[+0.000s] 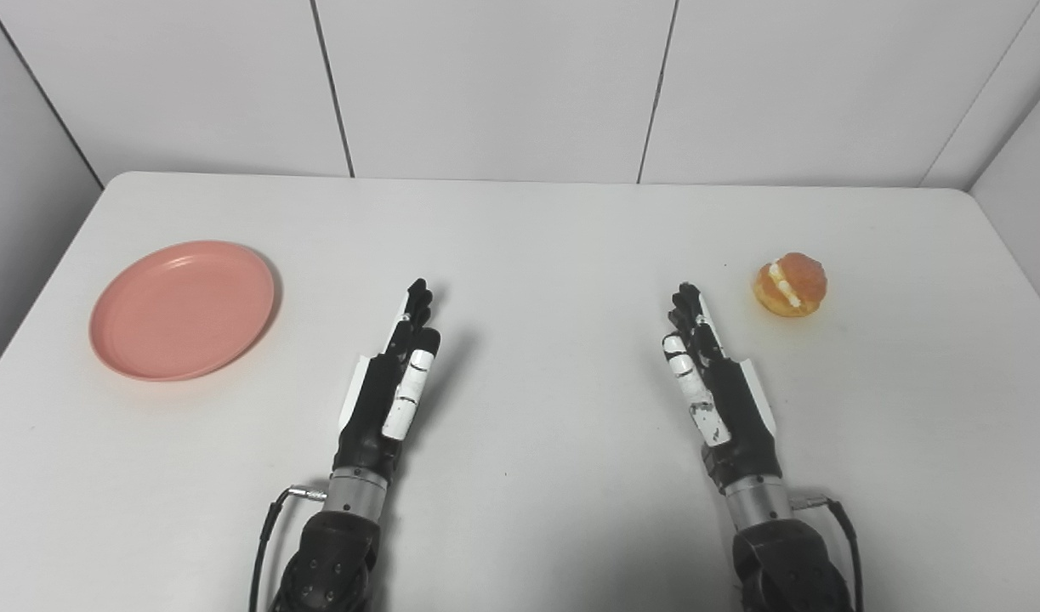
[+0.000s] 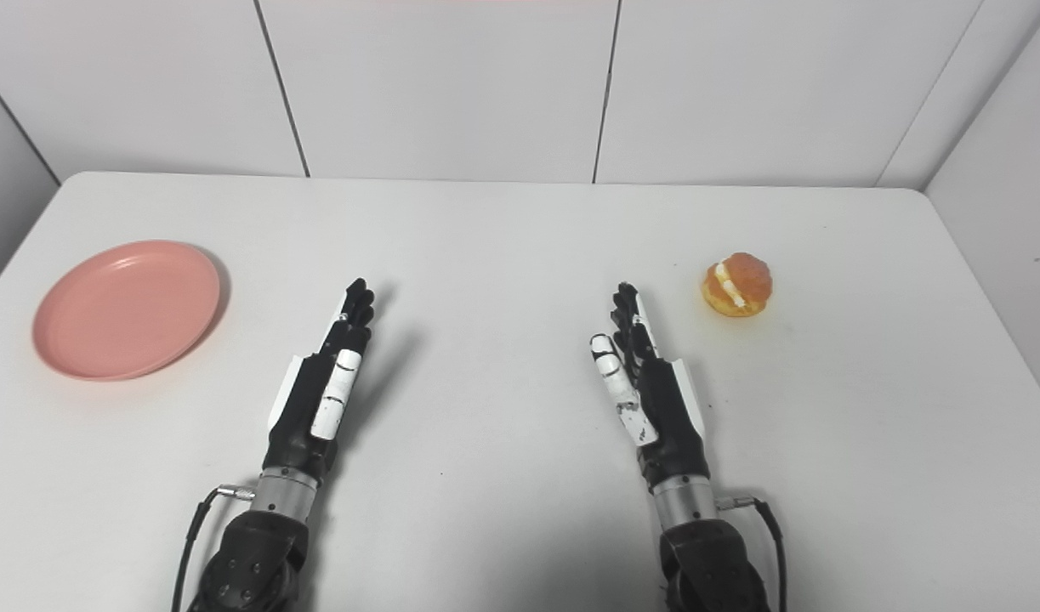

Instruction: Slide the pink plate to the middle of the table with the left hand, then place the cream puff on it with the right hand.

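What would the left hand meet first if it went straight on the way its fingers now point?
Probably nothing: the left hand points up-table towards the far edge, passing right of the round pink plastic plate.

Readable text, labels, brands, numbers, signs: none that I can find in either eye view; I checked the pink plate (image 1: 182, 308), the cream puff (image 1: 790, 284), the white table (image 1: 537, 246) and the wall panels (image 1: 494, 85), all plain; the white plates on the left hand (image 1: 392, 387) and right hand (image 1: 711, 382) look unmarked, though fine print there may be too small to tell.
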Controlling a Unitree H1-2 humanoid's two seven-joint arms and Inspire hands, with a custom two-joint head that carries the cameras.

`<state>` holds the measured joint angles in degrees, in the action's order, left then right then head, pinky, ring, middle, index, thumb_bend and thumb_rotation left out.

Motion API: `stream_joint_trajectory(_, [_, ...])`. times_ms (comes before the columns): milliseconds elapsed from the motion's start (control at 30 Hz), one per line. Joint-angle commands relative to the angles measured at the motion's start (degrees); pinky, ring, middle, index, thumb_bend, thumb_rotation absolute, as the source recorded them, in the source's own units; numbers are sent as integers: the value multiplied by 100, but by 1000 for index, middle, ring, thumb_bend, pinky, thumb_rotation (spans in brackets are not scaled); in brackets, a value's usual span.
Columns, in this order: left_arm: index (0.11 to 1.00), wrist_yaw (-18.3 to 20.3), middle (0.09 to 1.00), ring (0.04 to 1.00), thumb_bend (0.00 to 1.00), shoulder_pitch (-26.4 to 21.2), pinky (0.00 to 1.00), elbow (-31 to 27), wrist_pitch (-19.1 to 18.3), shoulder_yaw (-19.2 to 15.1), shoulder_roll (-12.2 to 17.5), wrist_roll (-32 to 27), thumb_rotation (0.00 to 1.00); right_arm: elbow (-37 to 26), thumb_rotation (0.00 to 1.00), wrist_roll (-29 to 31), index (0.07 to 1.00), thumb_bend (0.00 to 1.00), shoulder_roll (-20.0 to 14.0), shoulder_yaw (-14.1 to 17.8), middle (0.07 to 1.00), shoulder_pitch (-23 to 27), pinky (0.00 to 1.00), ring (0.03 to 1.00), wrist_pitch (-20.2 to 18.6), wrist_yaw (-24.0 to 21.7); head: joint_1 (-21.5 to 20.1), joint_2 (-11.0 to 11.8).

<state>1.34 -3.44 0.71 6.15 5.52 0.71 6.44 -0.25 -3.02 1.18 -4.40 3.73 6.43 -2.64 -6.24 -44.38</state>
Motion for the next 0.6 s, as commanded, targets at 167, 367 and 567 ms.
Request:
stream_joint_trajectory(167, [1000, -22, 1000, 1000, 673, 115, 1000, 271, 202, 2, 30, 21, 1000, -109, 862, 26, 1000, 640, 4, 1, 1000, 142, 1000, 1000, 88, 2, 8, -7])
stream_joint_trajectory(367, [1000, -27, 1000, 1000, 657, 139, 1000, 218, 188, 2, -19, -17, 1000, -145, 863, 57, 1000, 646, -2, 9, 1000, 118, 1000, 1000, 50, -11, 163, 25])
stream_joint_trajectory(567, [1000, -157, 1000, 1000, 648, 189, 1000, 171, 181, 121, -132, 248, 1000, -196, 846, 277, 1000, 631, -117, 79, 1000, 43, 1000, 1000, 76, -137, 1029, 222])
